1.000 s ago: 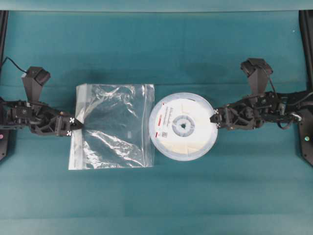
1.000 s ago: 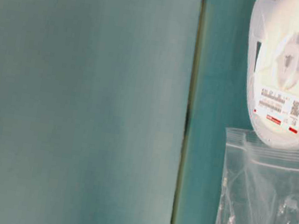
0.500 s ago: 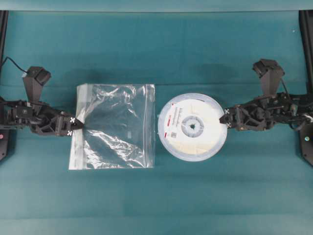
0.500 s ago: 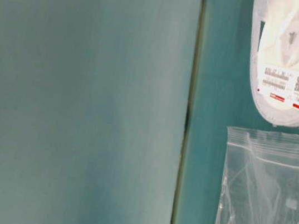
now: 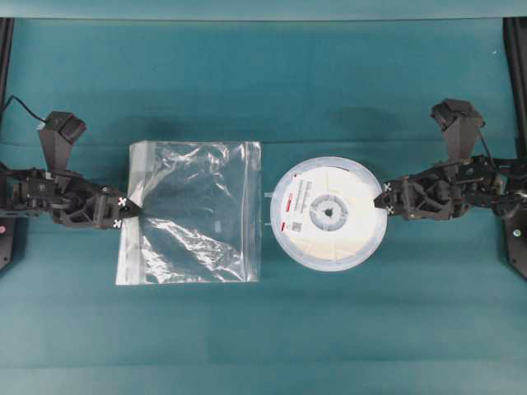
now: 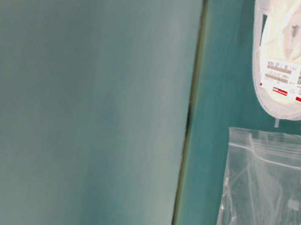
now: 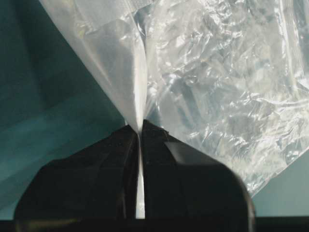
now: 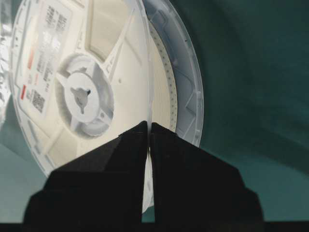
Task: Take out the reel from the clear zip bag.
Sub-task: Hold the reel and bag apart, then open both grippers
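Reel [image 5: 331, 214] outside clear zip bag [image 5: 193, 212], apart.

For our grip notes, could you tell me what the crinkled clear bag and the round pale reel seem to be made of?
Crinkled clear bag: thin glossy plastic film, judging by its wrinkles and glare. Round pale reel: apparently rigid translucent moulded plastic, with thin flanges around cream tape, probably paper.

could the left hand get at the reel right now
Probably not as things stand. The left hand is shut on the left edge of the clear zip bag, and the whole bag lies between it and the reel, which the right hand already holds.
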You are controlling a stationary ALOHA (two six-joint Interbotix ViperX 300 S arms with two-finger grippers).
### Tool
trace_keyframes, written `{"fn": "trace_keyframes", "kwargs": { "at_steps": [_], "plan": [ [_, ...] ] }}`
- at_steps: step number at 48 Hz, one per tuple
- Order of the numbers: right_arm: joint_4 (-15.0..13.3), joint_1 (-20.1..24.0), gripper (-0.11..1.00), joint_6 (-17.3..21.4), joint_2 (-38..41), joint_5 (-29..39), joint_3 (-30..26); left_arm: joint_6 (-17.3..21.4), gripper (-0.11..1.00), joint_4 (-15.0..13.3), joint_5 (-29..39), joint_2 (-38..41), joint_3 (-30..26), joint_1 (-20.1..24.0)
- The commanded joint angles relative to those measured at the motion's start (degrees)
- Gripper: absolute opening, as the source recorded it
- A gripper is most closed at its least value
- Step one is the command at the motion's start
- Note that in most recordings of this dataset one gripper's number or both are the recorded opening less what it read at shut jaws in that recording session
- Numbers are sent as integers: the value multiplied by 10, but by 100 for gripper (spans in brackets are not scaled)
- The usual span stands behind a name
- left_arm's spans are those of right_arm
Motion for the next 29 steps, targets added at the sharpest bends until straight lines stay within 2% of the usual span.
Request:
{"fn": "trace_keyframes", "kwargs": {
  "at_steps": [1,25,29],
  "plan": [
    [1,-1,5,3,-5,2,-3,2,1,2,-2,-2,-6,1],
    [2,-1,5,4,-2,12,-4,2,1,3,30,-2,-11,1],
    [1,-1,8,4,-2,18,-5,2,1,3,30,-2,-12,1]
  ]
}}
